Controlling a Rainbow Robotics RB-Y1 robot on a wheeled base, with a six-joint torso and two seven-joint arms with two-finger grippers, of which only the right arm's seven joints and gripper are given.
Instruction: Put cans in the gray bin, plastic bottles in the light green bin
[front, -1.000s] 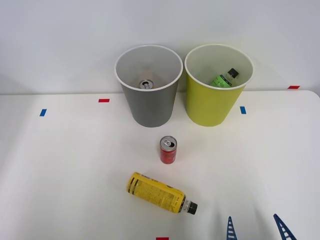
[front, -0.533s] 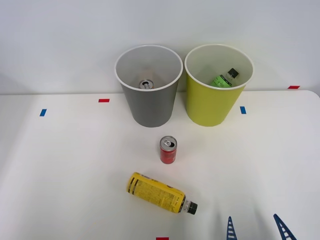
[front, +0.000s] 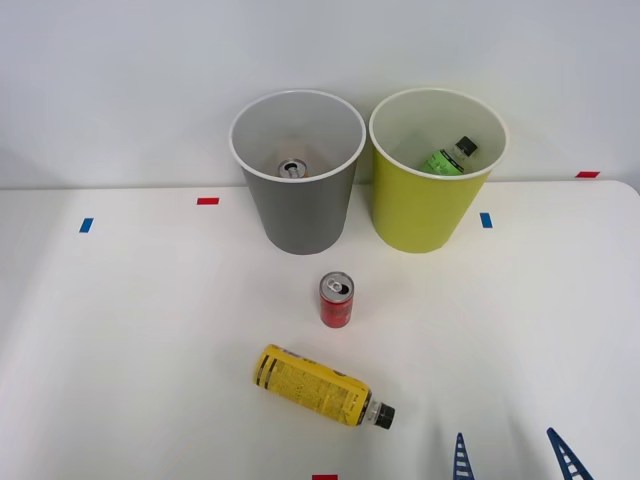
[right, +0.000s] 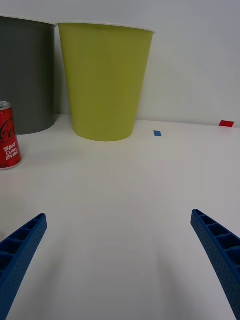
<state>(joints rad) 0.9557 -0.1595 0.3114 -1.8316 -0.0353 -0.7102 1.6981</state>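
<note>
This looks like a lab or test room set up for a sorting trial, not a home or kitchen. A plain white table (front: 120, 330) runs up to a bare white wall (front: 120, 80) with nothing hung on it. Small bits of red tape (front: 207, 201) and blue tape (front: 86, 225) are stuck on the tabletop at spaced spots, like position markers. Two matching bins, the gray bin (front: 300, 210) and the green bin (front: 425, 210), stand side by side against the wall, staged rather than lived-in. The surfaces are clean and otherwise unfurnished.
</note>
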